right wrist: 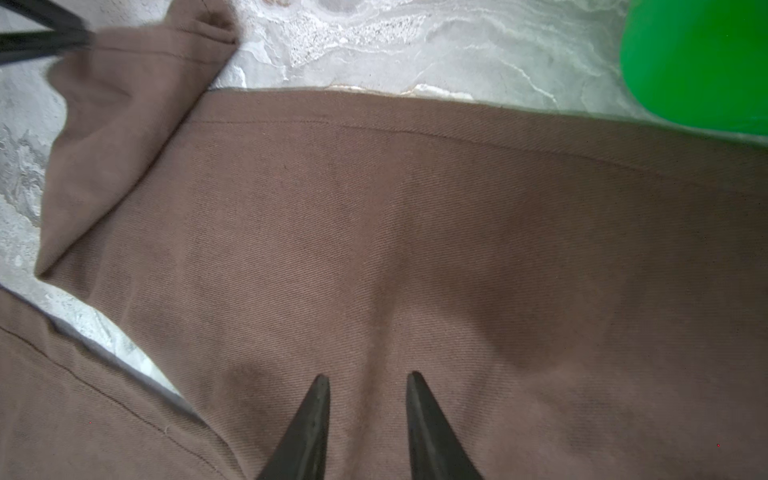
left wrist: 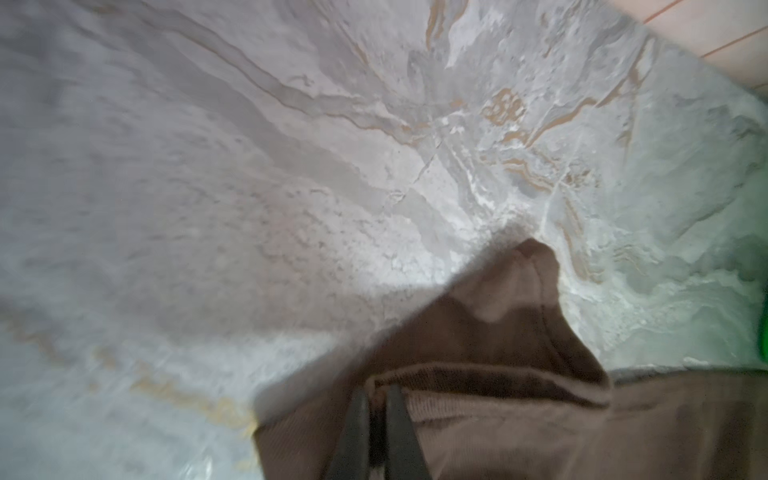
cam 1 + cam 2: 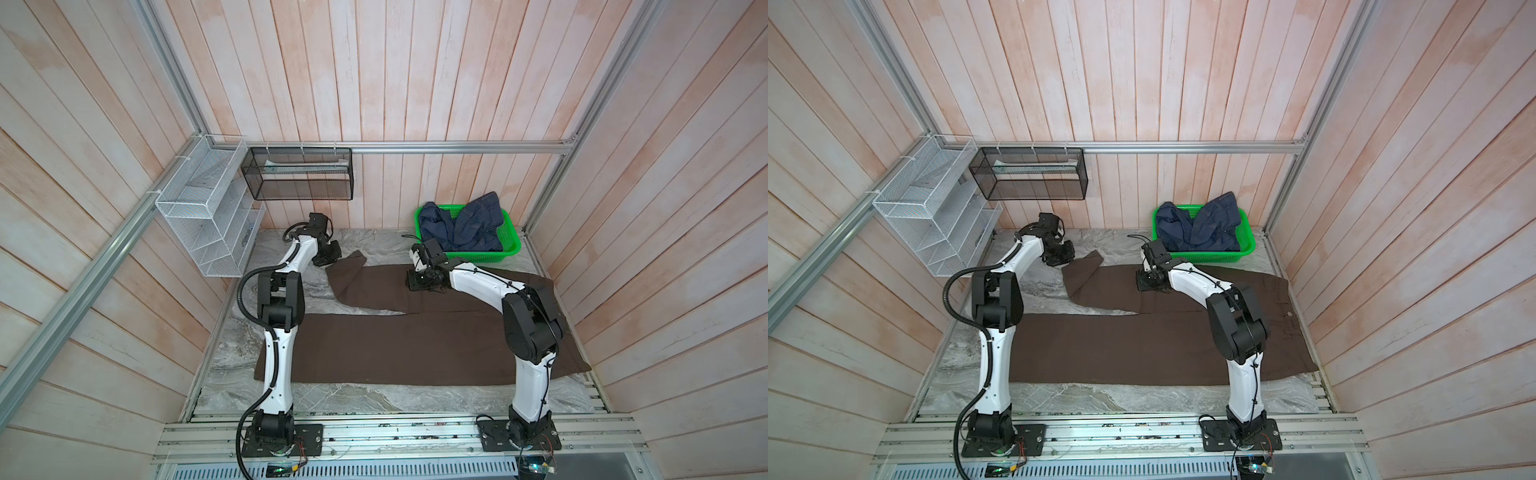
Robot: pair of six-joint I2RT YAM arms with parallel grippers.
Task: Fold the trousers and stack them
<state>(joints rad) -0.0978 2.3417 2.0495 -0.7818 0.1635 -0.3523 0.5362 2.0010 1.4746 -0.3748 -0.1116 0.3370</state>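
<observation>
So we've got the trousers spread flat across the bench, waist on the right side, both legs running left. Our left claw is clenched on the hem of the far leg, and that corner is folded over a bit. Our right claw sits further along the same leg with its jaws parted, tips a little above the cloth, nothing pinched as far as we can see. Just beyond it, a green basket holds a crumpled denim garment.
</observation>
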